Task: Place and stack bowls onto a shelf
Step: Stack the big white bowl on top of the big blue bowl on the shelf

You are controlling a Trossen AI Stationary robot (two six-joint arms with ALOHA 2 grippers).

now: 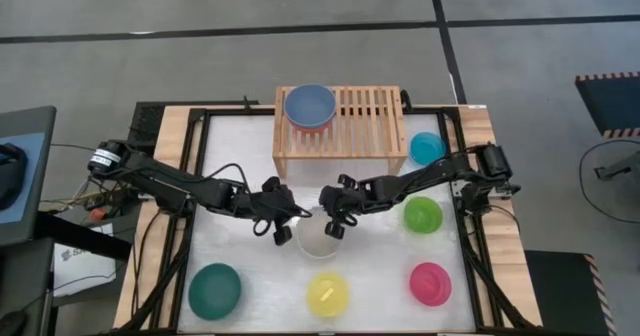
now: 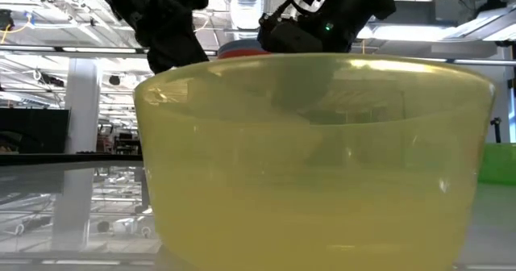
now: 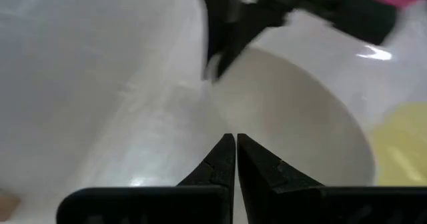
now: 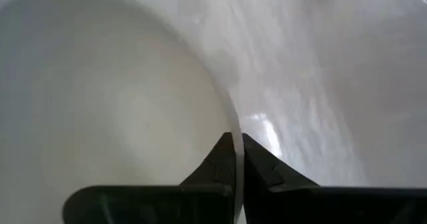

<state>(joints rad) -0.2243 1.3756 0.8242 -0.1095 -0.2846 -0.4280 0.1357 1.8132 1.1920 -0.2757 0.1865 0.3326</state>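
A white bowl (image 1: 320, 236) sits at the table's middle, between my two grippers. My left gripper (image 1: 296, 228) is shut at its left rim. My right gripper (image 1: 336, 226) is shut at its far rim. A slate blue bowl (image 1: 309, 104) is nested in a red bowl (image 1: 308, 129) on the left part of the wooden shelf (image 1: 365, 121) at the table's far side. The cyan (image 1: 427, 147), lime green (image 1: 423, 214), pink (image 1: 430, 283), yellow (image 1: 328, 294) and teal green (image 1: 215, 288) bowls stand on the table. My left gripper pinches the white bowl's rim (image 3: 222, 117) on the bowl's left side, one finger inside and one outside. The fingers slant down from the table's left. My right gripper pinches the rim (image 4: 231, 121) on the bowl's far side, one finger inside and one outside, slanting down from the right. Whether the bowl is off the table I cannot tell.
The yellow bowl (image 2: 314, 158) fills the low view, with both arms above it. The right two thirds of the shelf's slatted top (image 1: 375, 111) is bare. The table's raised frame (image 1: 190, 176) runs round the white mat.
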